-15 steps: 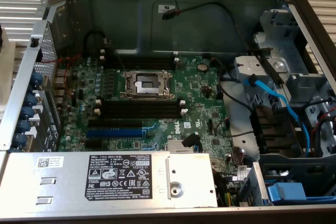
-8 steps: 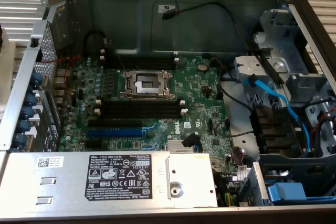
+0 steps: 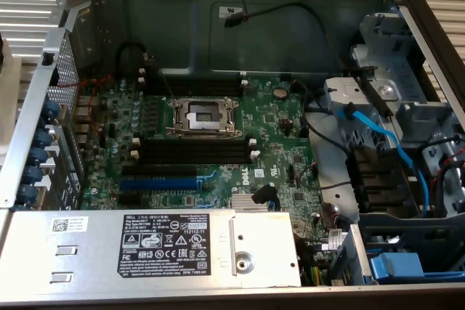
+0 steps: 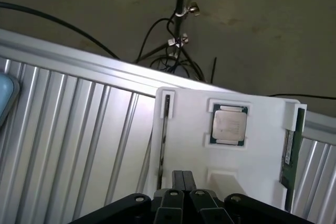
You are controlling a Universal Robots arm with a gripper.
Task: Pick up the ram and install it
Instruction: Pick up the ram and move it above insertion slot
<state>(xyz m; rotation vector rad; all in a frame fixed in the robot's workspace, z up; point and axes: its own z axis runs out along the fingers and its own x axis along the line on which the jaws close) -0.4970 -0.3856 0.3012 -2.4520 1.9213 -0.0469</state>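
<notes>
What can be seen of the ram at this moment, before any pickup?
The ram is a long, thin dark-green circuit stick with a pale label strip along its length. It stands on edge in a slot at one side of the white holder tray, whose wall hides part of it, and a white bracket of the tray overlaps one end. Nothing grips it: the shut gripper is apart from it, nearer the tray's middle.

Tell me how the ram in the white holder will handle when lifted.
The ram is a thin board slotted into the white holder, so probably stiff and light. Its narrow edge likely offers little grip and could slip.
</notes>
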